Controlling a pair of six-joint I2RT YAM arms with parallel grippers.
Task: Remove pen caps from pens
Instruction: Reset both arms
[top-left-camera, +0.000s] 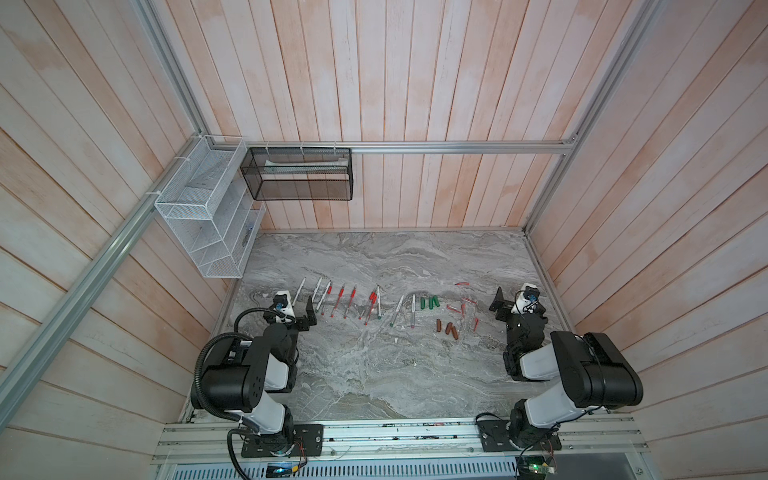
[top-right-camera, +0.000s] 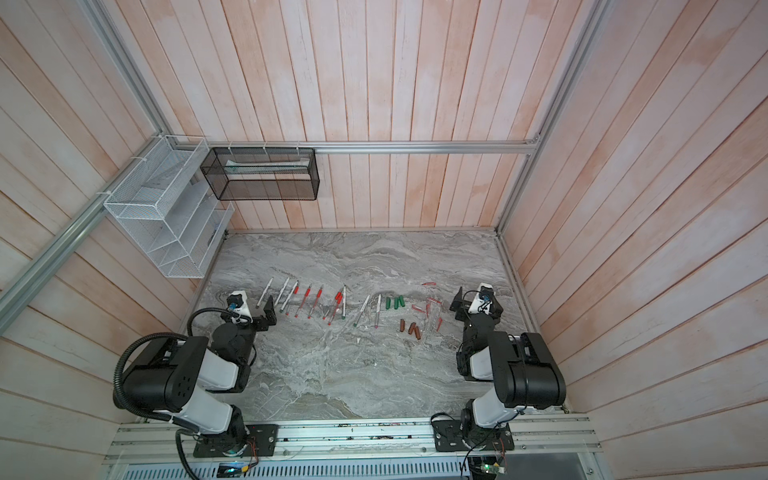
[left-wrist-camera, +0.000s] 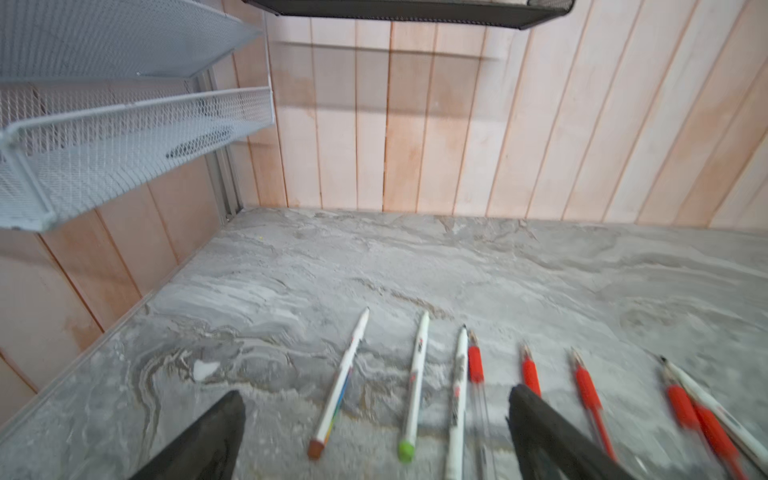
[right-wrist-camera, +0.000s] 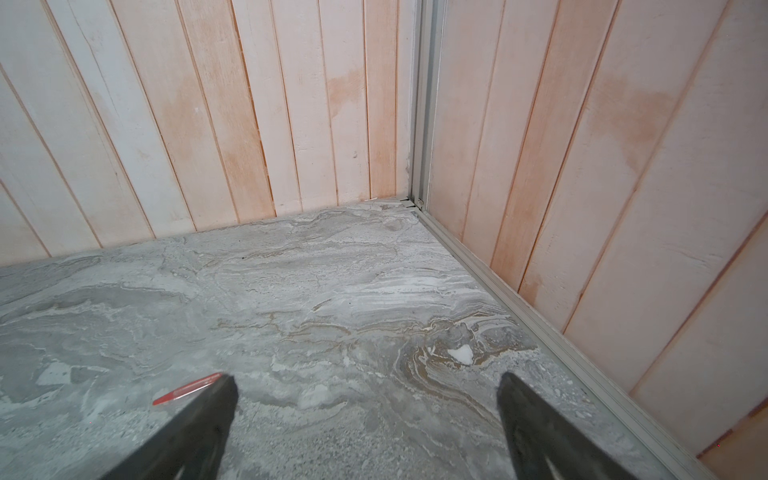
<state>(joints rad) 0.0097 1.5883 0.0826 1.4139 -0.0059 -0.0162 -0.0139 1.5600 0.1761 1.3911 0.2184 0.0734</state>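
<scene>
1. In both top views, slim clear and white plastic pens (top-left-camera: 378, 302) are lying in a row left of centre on the grey marbled tabletop (top-left-camera: 374, 374). Short green, brown and red plastic pen caps (top-left-camera: 430, 302) are lying loose right of centre. The left gripper (top-left-camera: 308, 313) and right gripper (top-left-camera: 498, 303) are hanging wide open, empty. Uncapping is looking finished. Pale plank walls (top-left-camera: 415, 83) are enclosing the table.
2. Left wrist view: pens along the bottom are showing bare tips.
3. Right wrist view: one red cap (right-wrist-camera: 187, 388) is lying lower left, beside a jaw.
</scene>
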